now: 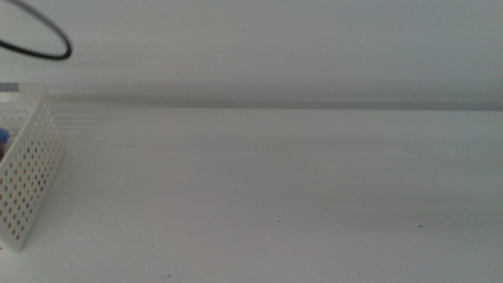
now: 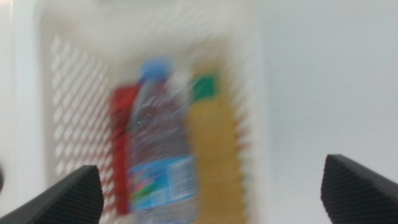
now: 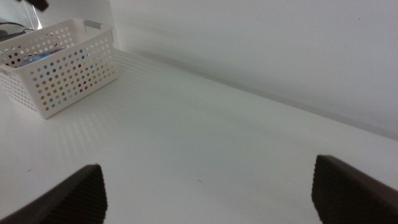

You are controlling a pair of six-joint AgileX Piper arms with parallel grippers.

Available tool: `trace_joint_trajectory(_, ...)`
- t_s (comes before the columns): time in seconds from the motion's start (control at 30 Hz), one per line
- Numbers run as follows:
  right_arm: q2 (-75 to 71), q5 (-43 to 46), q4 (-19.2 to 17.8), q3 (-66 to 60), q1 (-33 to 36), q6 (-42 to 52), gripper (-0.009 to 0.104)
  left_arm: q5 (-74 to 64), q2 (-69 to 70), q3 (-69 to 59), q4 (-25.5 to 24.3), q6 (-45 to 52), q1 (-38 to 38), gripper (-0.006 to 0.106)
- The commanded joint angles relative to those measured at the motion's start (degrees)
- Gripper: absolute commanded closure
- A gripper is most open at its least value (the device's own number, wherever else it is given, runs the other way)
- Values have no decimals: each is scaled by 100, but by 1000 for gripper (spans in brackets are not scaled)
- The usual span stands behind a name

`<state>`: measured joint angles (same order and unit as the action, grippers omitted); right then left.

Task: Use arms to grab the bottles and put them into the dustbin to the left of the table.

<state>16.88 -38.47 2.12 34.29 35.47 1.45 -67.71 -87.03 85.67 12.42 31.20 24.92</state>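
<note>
Left hand point(image 2: 211, 186), jaws wide and empty, hangs over three bottles point(image 2: 163, 143) lying parallel in the dustbin point(image 2: 68, 87).

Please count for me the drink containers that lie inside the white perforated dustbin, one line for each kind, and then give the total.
Slim red bottle: 1
Clear water bottle with blue cap: 1
Yellow juice bottle (cap looks green in the blurred left wrist view): 1
Total: 3, all in the white perforated plastic dustbin.
</note>
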Motion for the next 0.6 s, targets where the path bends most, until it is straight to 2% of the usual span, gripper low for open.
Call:
trace_joint_trajectory(0.0, -6, 30, -51, -18, -9, 2, 7, -73, 392, 43, 394, -81, -279, 7)
trace_joint_trajectory(0.2, -6, 30, -51, -18, -9, 2, 7, 327, 1522, -264, -194, -716, -1729, 7)
trace_joint_trajectory(0.43, -6, 30, -51, -18, -9, 2, 7, 1509, 3002, -1276, -1242, -1955, -3847, 7)
trace_joint_trajectory(0.57, -6, 30, -51, -18, -9, 2, 7, 2056, 3648, -1899, -1847, -2783, -4690, 7)
